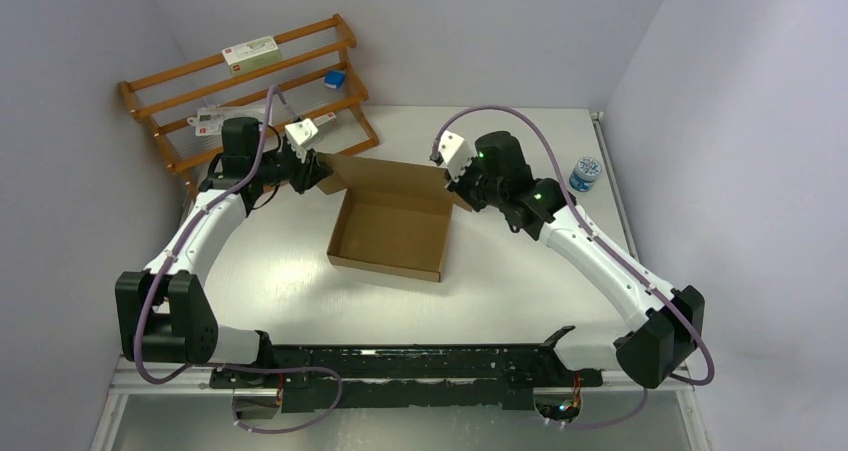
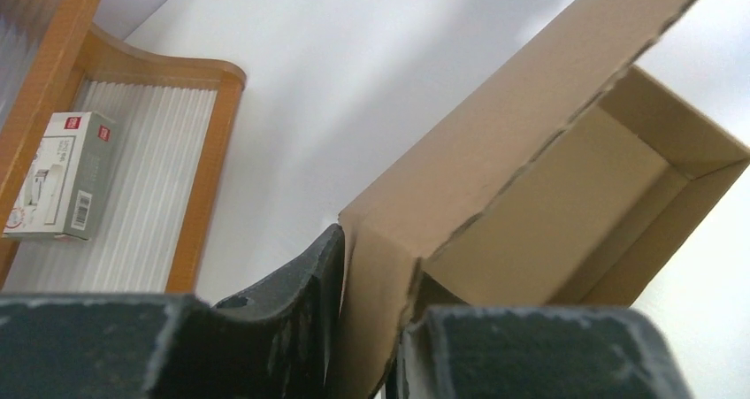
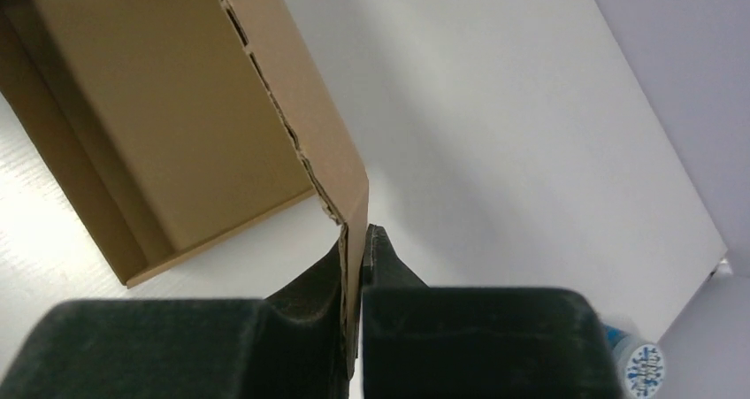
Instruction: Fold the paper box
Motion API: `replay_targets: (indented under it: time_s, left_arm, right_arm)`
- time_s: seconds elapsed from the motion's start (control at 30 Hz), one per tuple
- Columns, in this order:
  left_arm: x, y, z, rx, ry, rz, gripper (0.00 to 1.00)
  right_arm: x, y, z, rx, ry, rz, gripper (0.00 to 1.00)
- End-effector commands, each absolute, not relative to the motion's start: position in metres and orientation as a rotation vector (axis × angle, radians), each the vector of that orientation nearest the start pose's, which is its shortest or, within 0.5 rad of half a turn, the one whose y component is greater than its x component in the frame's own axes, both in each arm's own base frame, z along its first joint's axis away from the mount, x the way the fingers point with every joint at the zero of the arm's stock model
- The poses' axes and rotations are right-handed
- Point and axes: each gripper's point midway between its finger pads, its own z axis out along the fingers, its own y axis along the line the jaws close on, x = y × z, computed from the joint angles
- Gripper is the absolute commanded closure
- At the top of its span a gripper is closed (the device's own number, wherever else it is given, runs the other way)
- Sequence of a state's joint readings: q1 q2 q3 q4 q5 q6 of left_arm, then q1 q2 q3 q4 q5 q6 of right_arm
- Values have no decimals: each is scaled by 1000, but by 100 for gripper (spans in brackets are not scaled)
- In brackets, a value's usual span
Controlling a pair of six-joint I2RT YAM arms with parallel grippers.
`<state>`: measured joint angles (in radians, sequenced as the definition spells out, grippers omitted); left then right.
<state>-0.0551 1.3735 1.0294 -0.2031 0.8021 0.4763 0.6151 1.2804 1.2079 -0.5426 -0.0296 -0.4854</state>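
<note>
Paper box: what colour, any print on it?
The paper box is plain brown cardboard, no print; it shows best in the top external view.

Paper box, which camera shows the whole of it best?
Top external: the paper box is whole there, an open tray with its rear flap up, held at either end by the left gripper and right gripper. Each wrist view shows only one pinched flap corner and part of the inside.

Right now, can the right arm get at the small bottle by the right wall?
Probably not as it stands: the right gripper is shut on a flap of the paper box and would have to let go first. The bottle stands beside that arm, nothing else between.
</note>
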Motion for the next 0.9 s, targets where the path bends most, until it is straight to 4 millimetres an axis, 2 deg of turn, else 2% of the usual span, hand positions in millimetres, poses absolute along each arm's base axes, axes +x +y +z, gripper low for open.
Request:
replay_targets:
  time_s: [0.0, 0.13, 0.2, 0.37, 0.47, 0.77, 0.87]
  left_arm:
    - [372, -151, 226, 872, 1731, -616, 77]
    - [374, -167, 223, 789, 1802, -559, 78]
    - [376, -170, 224, 736, 1840, -521, 79]
    - [377, -180, 236, 624, 1888, -569, 80]
    - [374, -190, 240, 581, 1901, -600, 80]
    - [377, -207, 243, 314, 1983, -712, 75]
    - [374, -215, 244, 236, 1963, -778, 73]
  right_arm:
    - [329, 214, 250, -977, 1878, 162, 100]
    - [330, 222, 258, -846, 1899, 242, 100]
    - [334, 218, 262, -775, 1898, 228, 100]
    - [344, 201, 274, -585, 1867, 166, 100]
    - [349, 200, 276, -492, 1846, 186, 100]
    - [365, 192, 256, -265, 1880, 162, 100]
    - [367, 198, 248, -264, 1895, 192, 100]
